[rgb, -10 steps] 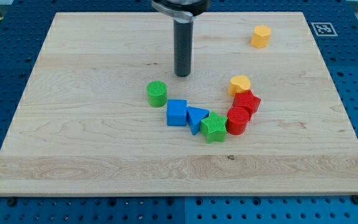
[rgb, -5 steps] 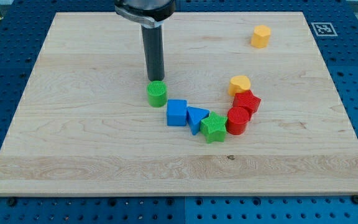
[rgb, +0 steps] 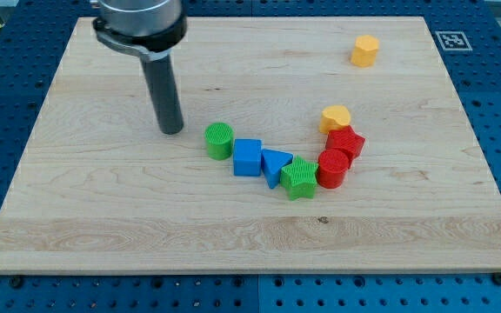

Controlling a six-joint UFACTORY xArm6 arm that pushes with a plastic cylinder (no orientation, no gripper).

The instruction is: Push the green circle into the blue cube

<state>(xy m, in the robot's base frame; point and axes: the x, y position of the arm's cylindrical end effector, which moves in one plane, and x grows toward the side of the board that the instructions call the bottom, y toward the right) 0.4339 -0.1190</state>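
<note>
The green circle (rgb: 219,140) stands on the wooden board (rgb: 103,200), just to the view's left of the blue cube (rgb: 248,157), nearly touching it. My tip (rgb: 172,130) rests on the board to the view's left of the green circle, a small gap apart and slightly higher in the view. The rod rises straight up to the dark arm end at the view's top.
A blue triangle (rgb: 275,165), a green block (rgb: 300,178), a red cylinder (rgb: 332,168), a red block (rgb: 346,142) and a yellow block (rgb: 336,117) curve to the view's right of the cube. Another yellow block (rgb: 365,50) sits at the top right.
My tip has moved to the view's left, from above the blocks past the top of the green circle to its left side. The green circle has shifted slightly.
</note>
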